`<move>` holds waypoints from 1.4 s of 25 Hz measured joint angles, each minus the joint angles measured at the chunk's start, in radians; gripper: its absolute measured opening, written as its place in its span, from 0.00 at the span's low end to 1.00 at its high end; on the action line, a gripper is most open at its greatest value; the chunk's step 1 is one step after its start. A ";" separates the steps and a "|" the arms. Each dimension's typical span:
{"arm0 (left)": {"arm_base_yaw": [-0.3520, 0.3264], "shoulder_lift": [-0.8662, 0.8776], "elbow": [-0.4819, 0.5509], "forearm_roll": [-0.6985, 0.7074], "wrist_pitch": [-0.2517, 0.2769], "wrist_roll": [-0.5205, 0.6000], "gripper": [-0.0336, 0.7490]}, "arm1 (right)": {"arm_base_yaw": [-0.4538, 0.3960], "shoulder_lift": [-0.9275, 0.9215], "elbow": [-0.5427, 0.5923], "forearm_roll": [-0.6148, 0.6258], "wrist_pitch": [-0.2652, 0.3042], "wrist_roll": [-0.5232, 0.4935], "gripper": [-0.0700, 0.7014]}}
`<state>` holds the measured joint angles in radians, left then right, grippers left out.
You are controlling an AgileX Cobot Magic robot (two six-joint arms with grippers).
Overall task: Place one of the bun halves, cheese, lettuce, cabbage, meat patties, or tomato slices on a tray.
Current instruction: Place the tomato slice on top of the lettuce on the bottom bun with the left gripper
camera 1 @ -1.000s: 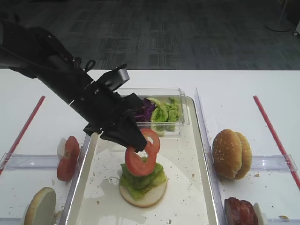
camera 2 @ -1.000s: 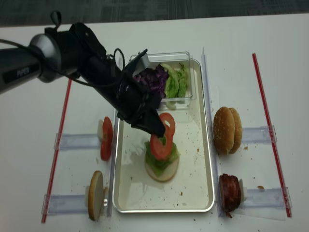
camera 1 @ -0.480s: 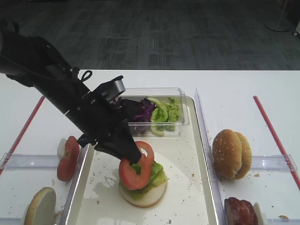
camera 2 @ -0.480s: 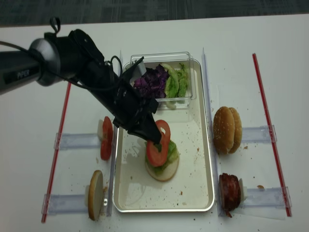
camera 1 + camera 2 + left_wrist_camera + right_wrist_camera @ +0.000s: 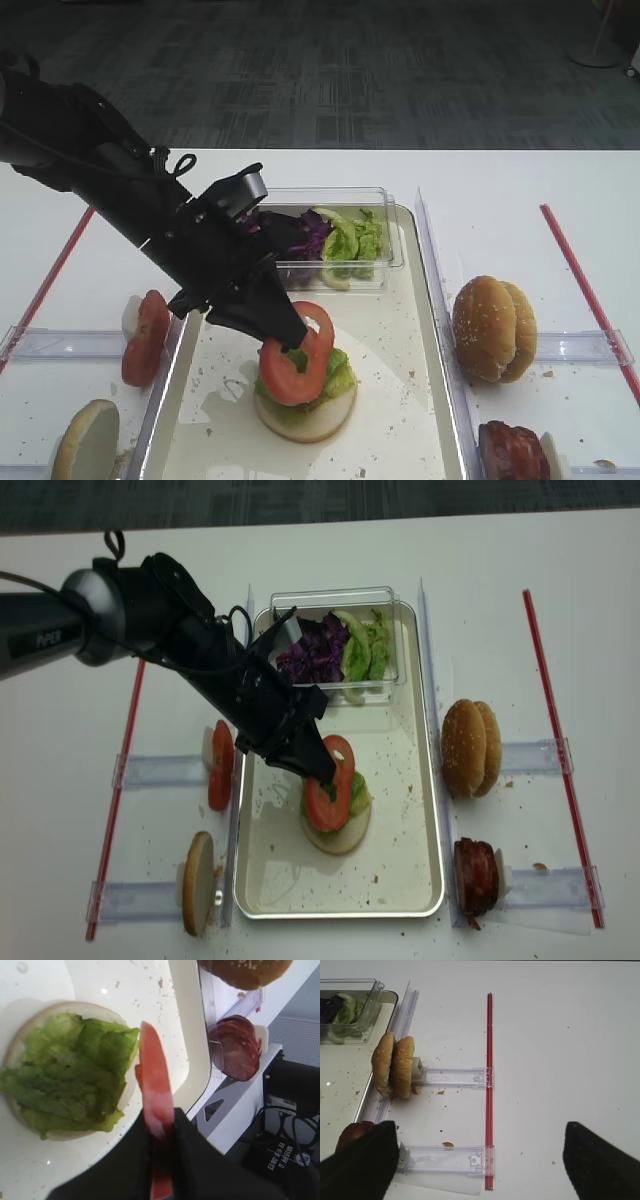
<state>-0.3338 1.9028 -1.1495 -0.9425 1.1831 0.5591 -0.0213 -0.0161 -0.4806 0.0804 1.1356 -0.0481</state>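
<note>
On your left arm's grey sleeve you can read "PIPER". Your left tool [image 5: 318,771] is clamped tight on two round red tomato slices [image 5: 327,792], one holed, held just over the light green crinkly lettuce [image 5: 318,380] on the cream-white bun half [image 5: 308,416] in the large silvery-rimmed metal tray [image 5: 425,780]. Your right tool's [image 5: 477,1160] fingers stand wide apart, holding nothing, above the white tabletop [image 5: 560,1060].

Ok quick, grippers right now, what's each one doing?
Left gripper: closed on a tomato slice, over the lettuce.
Right gripper: open, holding nothing.
</note>
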 joint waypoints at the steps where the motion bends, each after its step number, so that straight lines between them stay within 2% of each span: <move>1: 0.000 0.000 0.000 -0.002 0.000 0.000 0.09 | 0.000 0.000 0.000 0.000 0.000 0.000 0.97; 6: -0.002 0.004 0.000 -0.002 0.000 0.000 0.09 | 0.000 0.000 0.000 0.000 0.000 0.000 0.97; 13: -0.056 0.042 0.000 -0.002 -0.003 0.005 0.09 | 0.000 0.000 0.000 0.000 0.000 0.000 0.97; 31: -0.058 0.042 0.000 -0.003 -0.005 0.028 0.09 | 0.000 0.000 0.000 0.000 0.000 0.000 0.97; 35: -0.058 0.042 0.000 -0.006 -0.023 0.031 0.09 | 0.000 0.000 0.000 0.000 0.000 0.000 0.97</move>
<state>-0.3922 1.9449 -1.1495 -0.9482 1.1606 0.5900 -0.0213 -0.0161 -0.4806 0.0804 1.1356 -0.0481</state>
